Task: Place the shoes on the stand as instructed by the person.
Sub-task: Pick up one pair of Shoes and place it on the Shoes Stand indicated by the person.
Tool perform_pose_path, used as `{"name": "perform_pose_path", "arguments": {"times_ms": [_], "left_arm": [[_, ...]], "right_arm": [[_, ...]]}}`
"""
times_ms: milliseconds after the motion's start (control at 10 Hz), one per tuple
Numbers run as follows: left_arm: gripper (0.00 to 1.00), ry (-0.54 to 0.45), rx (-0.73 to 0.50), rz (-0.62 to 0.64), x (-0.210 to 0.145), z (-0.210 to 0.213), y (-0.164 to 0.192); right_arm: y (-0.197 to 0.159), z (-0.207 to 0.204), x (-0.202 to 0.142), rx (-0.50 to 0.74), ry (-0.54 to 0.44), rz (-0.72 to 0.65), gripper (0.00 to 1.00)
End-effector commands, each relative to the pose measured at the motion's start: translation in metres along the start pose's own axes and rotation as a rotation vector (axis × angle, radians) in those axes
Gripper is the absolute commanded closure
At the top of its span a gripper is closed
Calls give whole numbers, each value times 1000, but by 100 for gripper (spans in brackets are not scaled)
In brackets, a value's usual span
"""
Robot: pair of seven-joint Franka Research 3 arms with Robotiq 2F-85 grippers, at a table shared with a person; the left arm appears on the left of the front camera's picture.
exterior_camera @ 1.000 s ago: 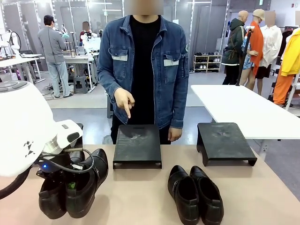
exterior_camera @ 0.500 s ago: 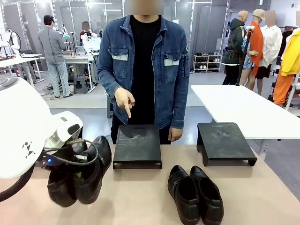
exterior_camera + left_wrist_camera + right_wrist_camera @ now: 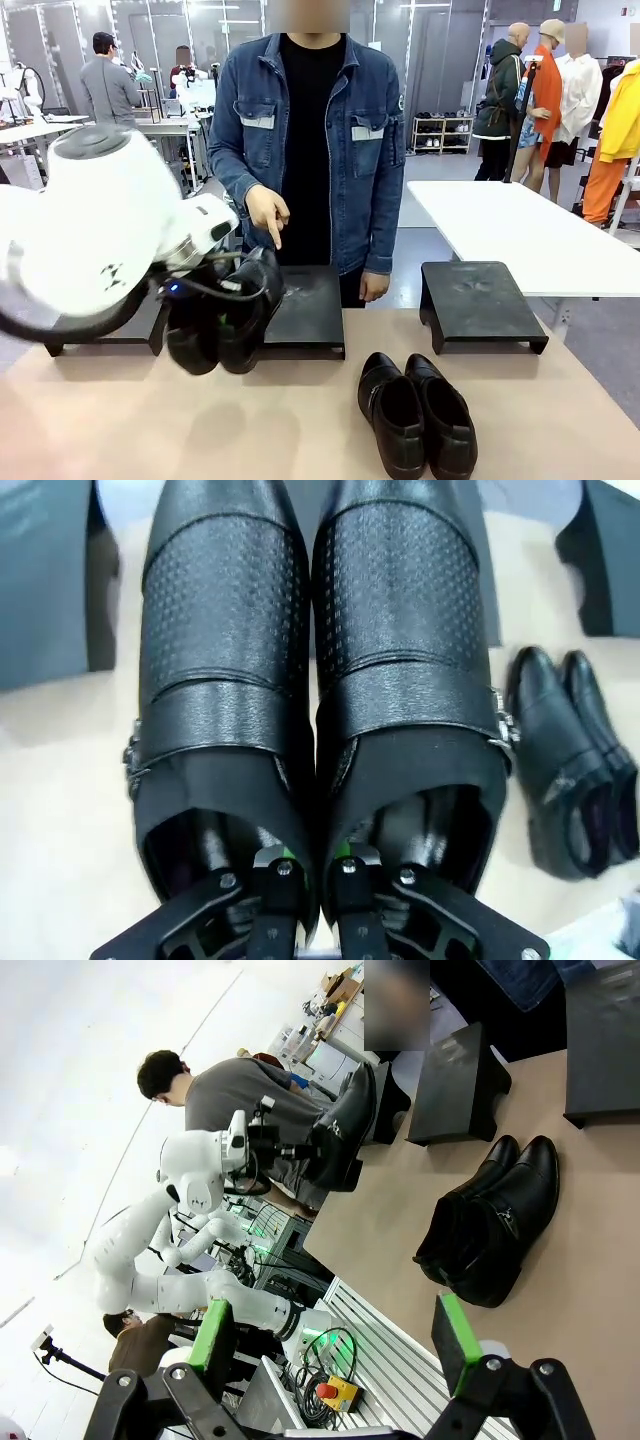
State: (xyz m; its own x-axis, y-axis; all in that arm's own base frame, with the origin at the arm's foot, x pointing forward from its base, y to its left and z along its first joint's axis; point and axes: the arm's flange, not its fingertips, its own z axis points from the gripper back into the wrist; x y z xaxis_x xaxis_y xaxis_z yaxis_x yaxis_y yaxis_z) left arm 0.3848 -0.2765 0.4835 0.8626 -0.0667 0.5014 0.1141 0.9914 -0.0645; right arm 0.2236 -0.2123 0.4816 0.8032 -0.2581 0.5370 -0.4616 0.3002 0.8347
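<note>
We're seeing the left gripper (image 3: 311, 865) clenching the held shoes (image 3: 222, 322) by their inner walls in its wrist view; front view's showing them hanging by the middle stand (image 3: 310, 310), the person's hand (image 3: 265, 213) pointing there, right gripper (image 3: 333, 1333) spread wide

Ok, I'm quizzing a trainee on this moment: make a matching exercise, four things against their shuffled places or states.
Things:
1. left pair of shoes
2. right pair of shoes
3. person's hand
4. right gripper

Places or states:
a. open
b. on the table
c. in the left gripper, off the table
d. pointing down at the middle stand

Pairs: 1-c, 2-b, 3-d, 4-a
</note>
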Motion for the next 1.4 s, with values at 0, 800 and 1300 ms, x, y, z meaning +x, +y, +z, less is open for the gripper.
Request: {"name": "perform_pose_path", "arguments": {"times_ms": [0,800,1300], "left_arm": [[93,-17,17,-17,42,-10,-37],[93,-60,85,-1,106,-85,-91],[93,-70,146,16,130,-118,-100]], "right_arm": [[0,2,0,6,0,22,0],[0,2,0,6,0,22,0],[0,2,0,6,0,22,0]]}}
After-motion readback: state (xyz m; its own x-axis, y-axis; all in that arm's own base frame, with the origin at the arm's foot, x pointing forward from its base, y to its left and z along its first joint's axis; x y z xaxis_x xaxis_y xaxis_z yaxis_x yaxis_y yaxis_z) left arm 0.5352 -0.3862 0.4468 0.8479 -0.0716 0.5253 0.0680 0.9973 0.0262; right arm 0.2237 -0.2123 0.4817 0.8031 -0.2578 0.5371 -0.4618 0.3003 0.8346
